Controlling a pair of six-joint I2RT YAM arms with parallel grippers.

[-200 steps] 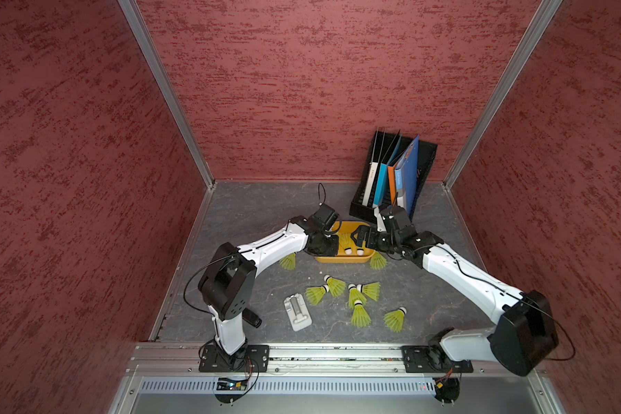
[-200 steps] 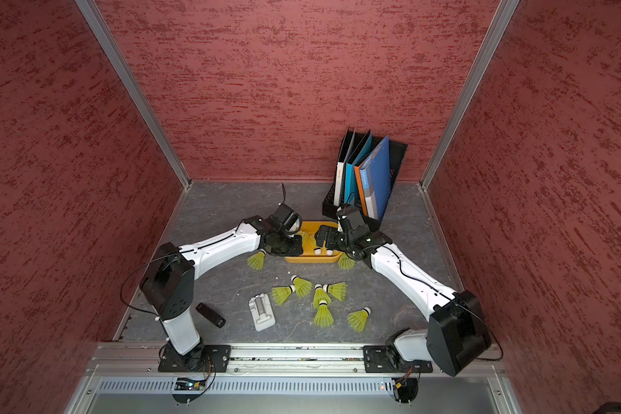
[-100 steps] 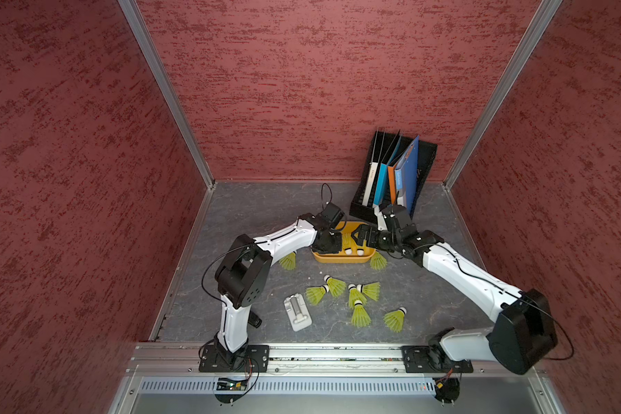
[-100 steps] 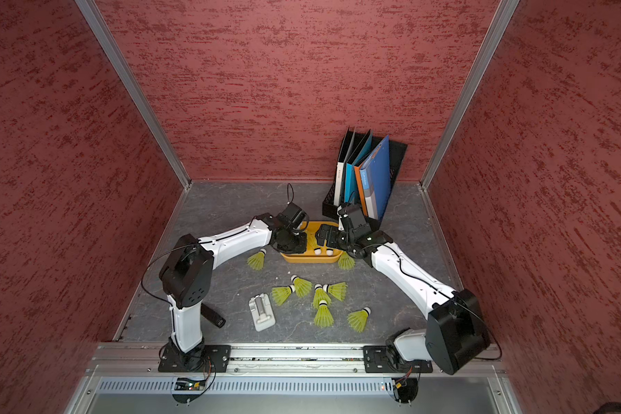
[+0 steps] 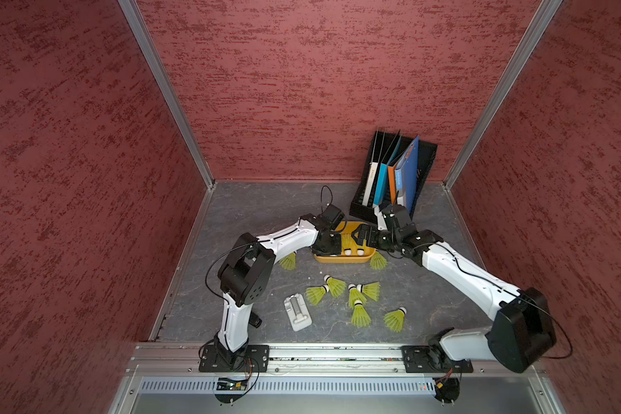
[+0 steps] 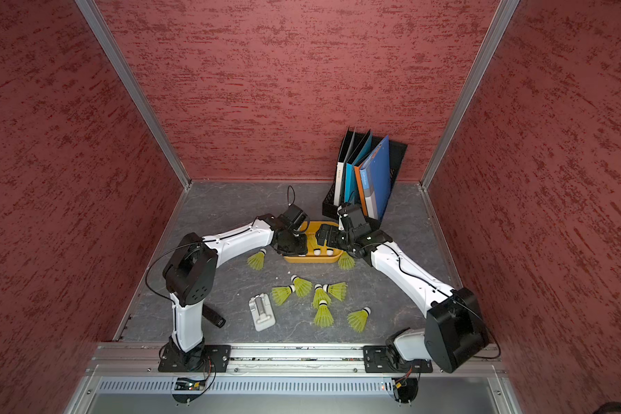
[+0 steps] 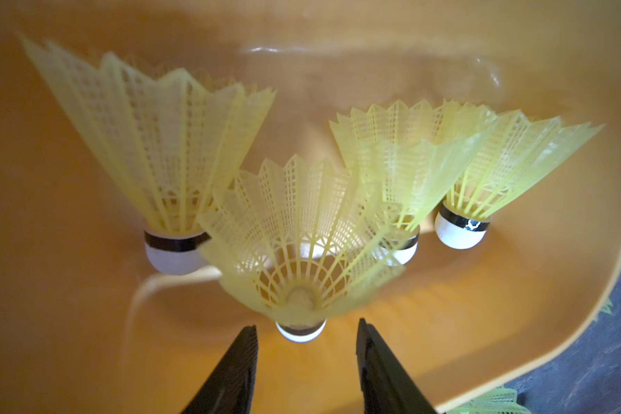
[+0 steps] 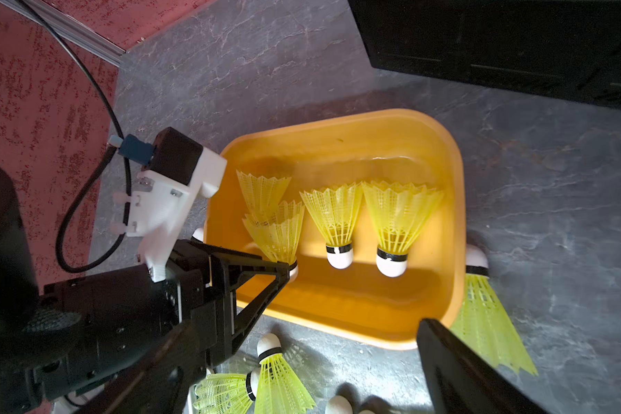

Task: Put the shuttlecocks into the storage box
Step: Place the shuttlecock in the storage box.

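Your left jaws are released: they stand apart inside the storage box [image 8: 456, 215], with the white tip of one shuttlecock [image 7: 294, 233] between them and a gap showing on either side. Your right jaws are spread wide and grasp nothing, hanging above the box on your right arm's side.

Three more shuttlecocks [image 8: 397, 218] lie on the box floor beside that one, with their tips toward the wall nearest the arm bases. That makes four inside.

Just outside, one shuttlecock [image 5: 378, 261] lies with its tip against the box's wall on your right arm's side. Another [image 5: 288, 261] lies on the counter [image 5: 266, 204], partly under your left arm.

Nearer the arm bases, six loose shuttlecocks [image 5: 355, 295] lie clustered on the counter, well apart from the box, with a white block [image 5: 297, 317] just beside them. A black file rack [image 5: 395, 179] with folders stands behind the box, by the back wall.
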